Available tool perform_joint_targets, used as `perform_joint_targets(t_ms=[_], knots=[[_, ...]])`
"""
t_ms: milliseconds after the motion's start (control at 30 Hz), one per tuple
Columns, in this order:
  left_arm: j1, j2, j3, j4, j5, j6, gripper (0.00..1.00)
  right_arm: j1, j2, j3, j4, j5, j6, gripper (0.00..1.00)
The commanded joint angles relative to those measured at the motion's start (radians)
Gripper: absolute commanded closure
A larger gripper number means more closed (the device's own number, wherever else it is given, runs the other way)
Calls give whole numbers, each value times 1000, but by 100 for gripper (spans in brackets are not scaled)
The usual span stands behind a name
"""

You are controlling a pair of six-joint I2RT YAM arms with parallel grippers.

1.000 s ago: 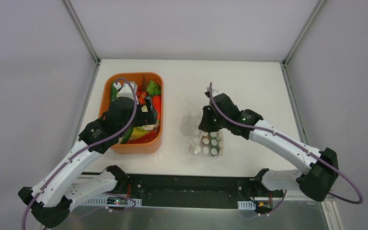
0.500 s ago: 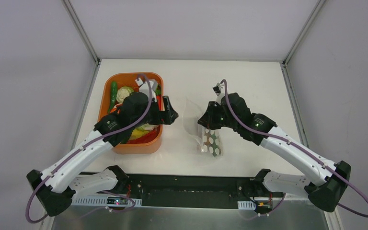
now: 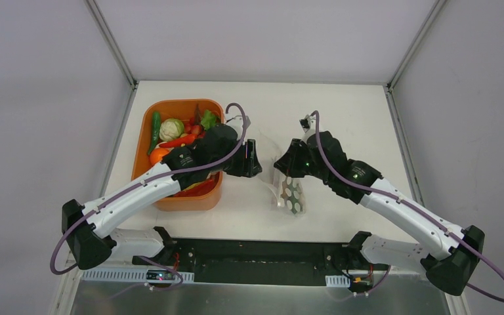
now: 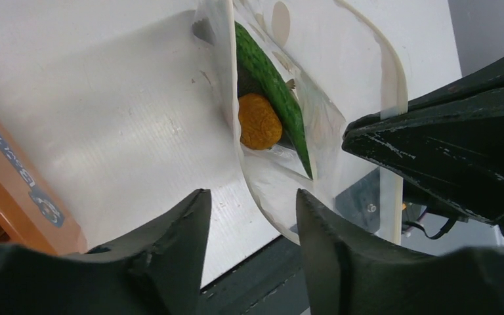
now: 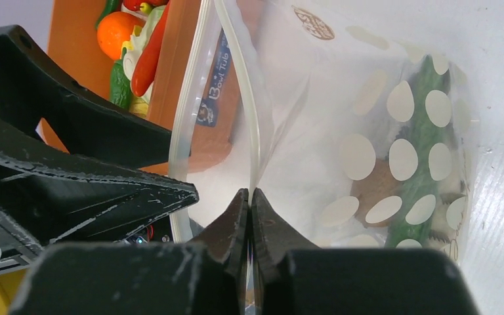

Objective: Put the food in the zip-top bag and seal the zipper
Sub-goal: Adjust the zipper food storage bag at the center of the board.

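Observation:
The zip-top bag (image 3: 290, 195), clear with white dots, stands on the table right of the tub with its mouth held open. My right gripper (image 5: 250, 191) (image 3: 281, 164) is shut on one lip of the bag, on the zipper (image 5: 257, 131) strip. Inside the bag (image 5: 380, 131) lie a green cucumber (image 5: 423, 138) (image 4: 269, 72) and a brownish-orange piece (image 4: 259, 121). My left gripper (image 4: 248, 193) (image 3: 254, 162) is open at the bag's other lip, whose curved edge sits between its fingers, close to the right one. More food, such as a cabbage (image 3: 170, 128) and an orange ball (image 3: 159, 155), lies in the tub.
The orange tub (image 3: 146, 131) stands at the left, partly under my left arm, its wall (image 5: 184, 65) close behind the bag's mouth. The two grippers are almost nose to nose. The dark base rail (image 3: 262, 252) runs along the near edge.
My left arm swung right from over the tub to the bag's mouth and its jaws narrowed. My right gripper rose slightly with the bag's lip, so the bag stands narrower.

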Motion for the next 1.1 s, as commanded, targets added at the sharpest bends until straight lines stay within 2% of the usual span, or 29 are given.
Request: perform_joint_targets(t_ms=[0,167,333,467,633,833,1067], knots=[[-19,11,21,8,-16,-24,57,0,-20,4,49,-9,27,95],[-29,43,35,32,-15,-22,84,2,-5,47,-64,48,75,93],[-32,45,26,98,14,-22,100,2,2,101,-177,71,69,85],[-31,41,25,113,19,-14,100,2,14,106,-180,44,64,83],[-31,32,50,54,-14,27,100,7,32,97,-134,-20,68,100],[-23,19,61,-52,-177,63,100,12,-48,78,-126,22,74,100],[-11,28,63,-30,-162,64,100,12,-99,87,-199,90,59,100]])
